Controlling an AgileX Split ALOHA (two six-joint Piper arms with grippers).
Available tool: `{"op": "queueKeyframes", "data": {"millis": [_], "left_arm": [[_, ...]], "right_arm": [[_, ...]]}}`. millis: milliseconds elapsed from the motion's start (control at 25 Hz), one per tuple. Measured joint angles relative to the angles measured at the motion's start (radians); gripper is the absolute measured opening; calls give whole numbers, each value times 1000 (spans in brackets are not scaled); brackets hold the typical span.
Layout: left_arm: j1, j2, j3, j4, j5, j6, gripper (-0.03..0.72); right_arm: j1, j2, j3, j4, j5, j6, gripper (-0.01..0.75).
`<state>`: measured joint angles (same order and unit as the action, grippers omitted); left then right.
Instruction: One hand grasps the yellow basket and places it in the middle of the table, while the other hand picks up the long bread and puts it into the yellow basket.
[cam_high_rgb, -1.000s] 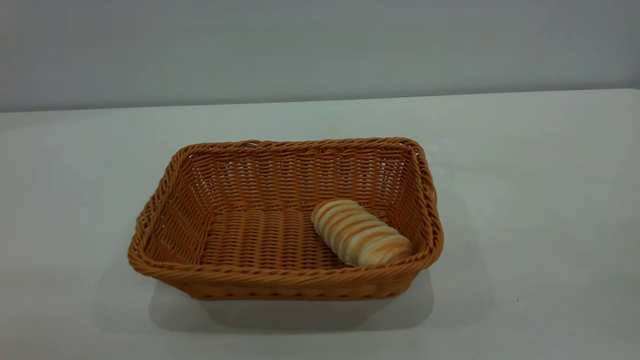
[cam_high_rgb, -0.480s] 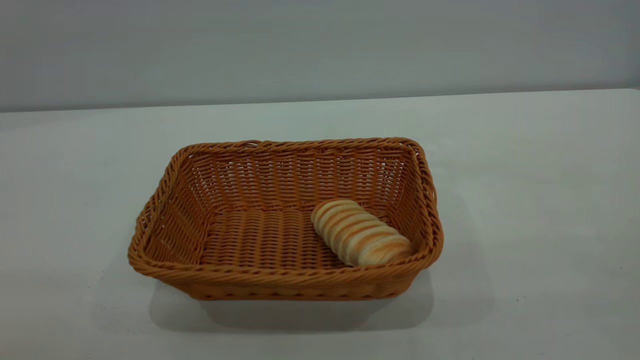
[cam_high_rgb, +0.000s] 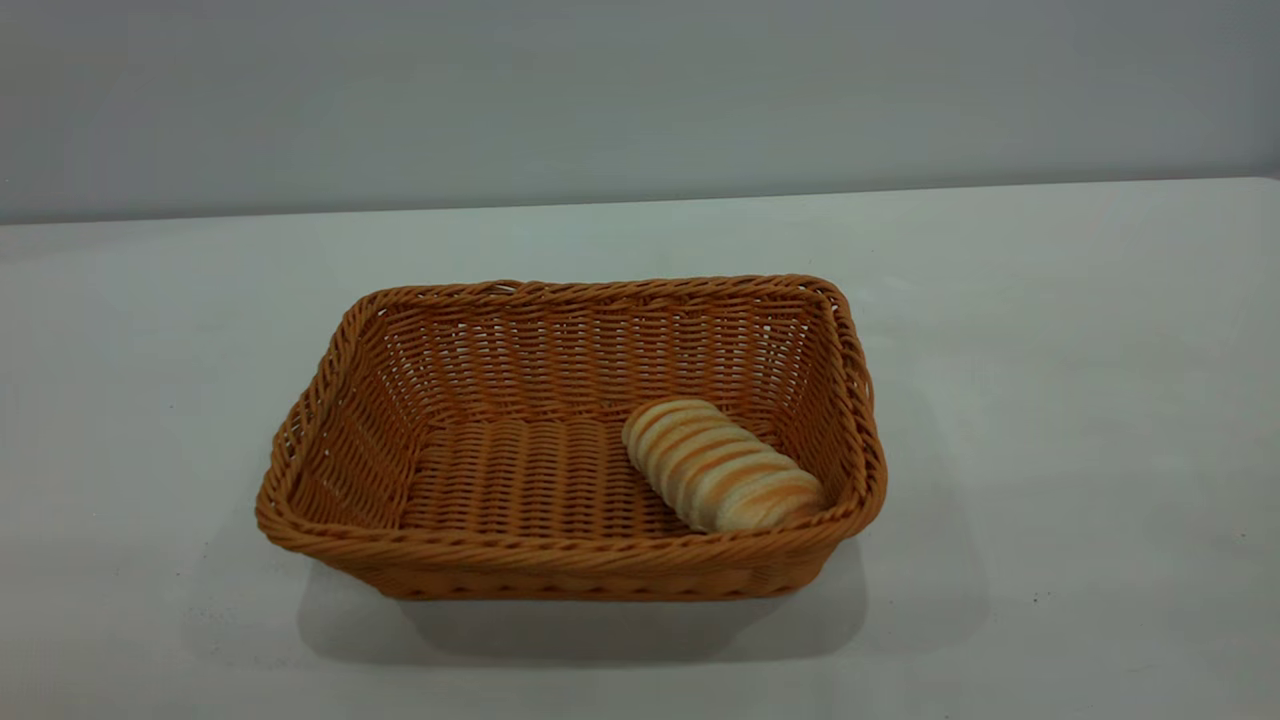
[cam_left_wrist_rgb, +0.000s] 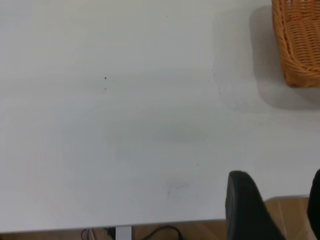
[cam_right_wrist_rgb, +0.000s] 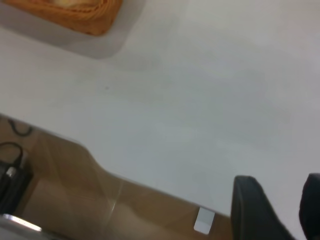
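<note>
We see the basket (cam_high_rgb: 570, 440) sitting mid-table (cam_high_rgb: 1050, 400), the bread (cam_high_rgb: 722, 465) lying inside it at its right end, angled, one end near the front rim. Neither arm shows in the exterior view. The left gripper (cam_left_wrist_rgb: 280, 210) hangs over the table edge, well apart from the basket (jaws spread, nothing held). The right gripper (cam_right_wrist_rgb: 277, 210) is likewise near the table edge, jaws apart, empty.

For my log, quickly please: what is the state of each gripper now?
Left gripper: open, holding nothing, over the table edge, away from the yellow basket.
Right gripper: open, holding nothing, also at the table edge.
</note>
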<state>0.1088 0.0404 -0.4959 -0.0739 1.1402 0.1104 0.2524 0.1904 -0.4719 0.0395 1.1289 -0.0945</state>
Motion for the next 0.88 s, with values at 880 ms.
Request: {"op": "queueKeyframes", "data": {"millis": [880], "left_arm": [[0, -62, 0, -1, 6, 1, 368]], "right_arm": [[-216, -207, 0, 9, 4, -1, 280]]}}
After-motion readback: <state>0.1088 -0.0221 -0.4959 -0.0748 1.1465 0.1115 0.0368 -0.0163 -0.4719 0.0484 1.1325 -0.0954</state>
